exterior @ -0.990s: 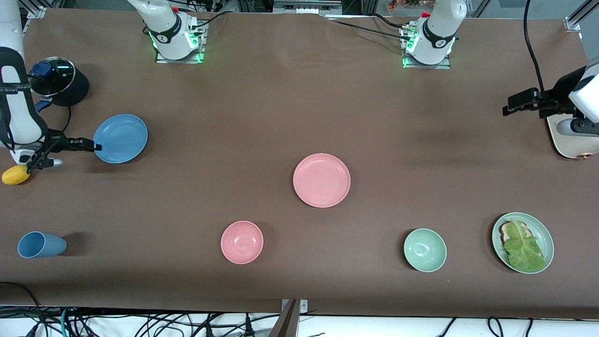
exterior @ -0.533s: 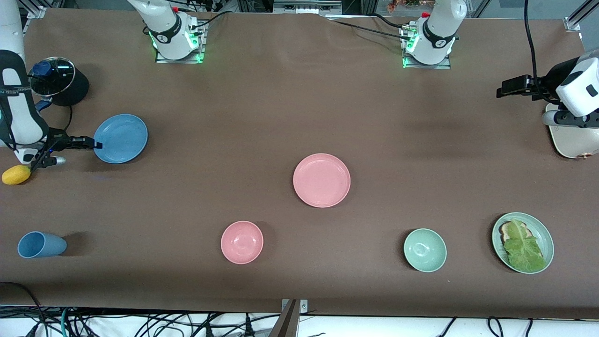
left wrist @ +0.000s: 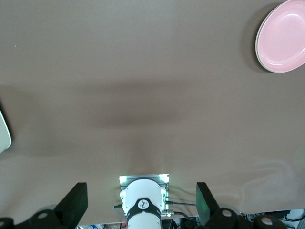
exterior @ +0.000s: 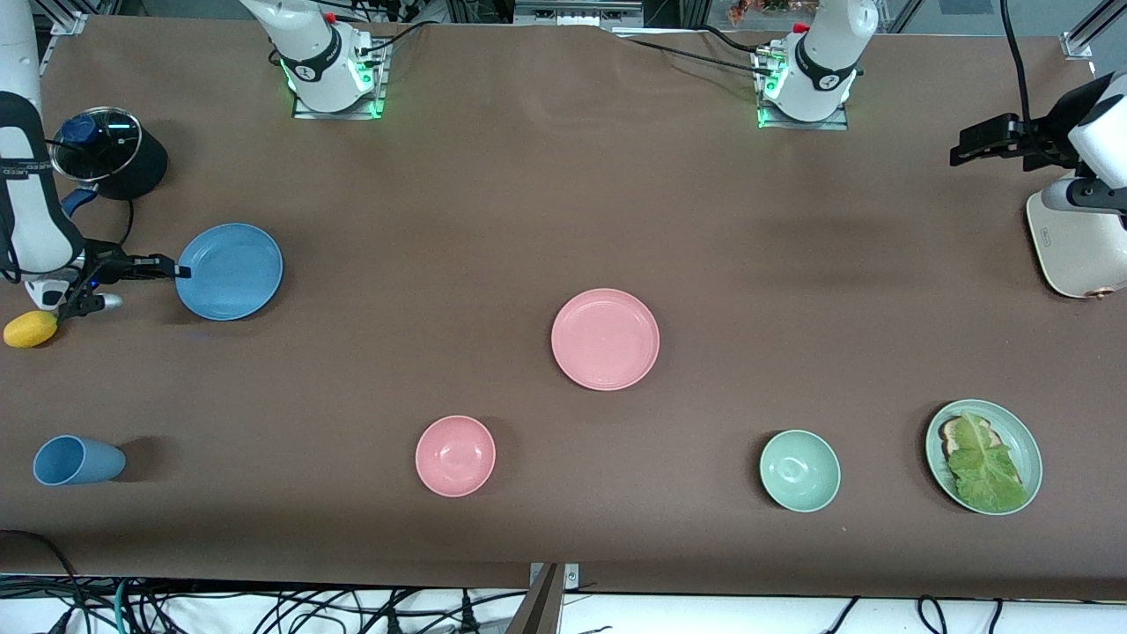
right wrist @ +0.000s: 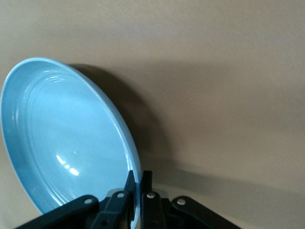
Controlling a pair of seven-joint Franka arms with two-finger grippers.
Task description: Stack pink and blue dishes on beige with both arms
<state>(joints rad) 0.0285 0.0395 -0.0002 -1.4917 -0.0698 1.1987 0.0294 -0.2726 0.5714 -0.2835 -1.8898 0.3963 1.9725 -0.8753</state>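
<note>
While right gripper (exterior: 176,268) pinches blue plate (exterior: 231,271) rim, left gripper (exterior: 968,145) spread over bare table (exterior: 493,202).

A brown counter (exterior: 493,202) carries a pink plate (exterior: 605,339) at its middle; along the front-camera edge lie a blue cup (exterior: 75,460), pink bowl (exterior: 455,455), mint bowl (exterior: 799,470) and lettuce plate (exterior: 983,456).

right pincer (right wrist: 137,183) clamping blue plate (right wrist: 62,138) rim
</note>
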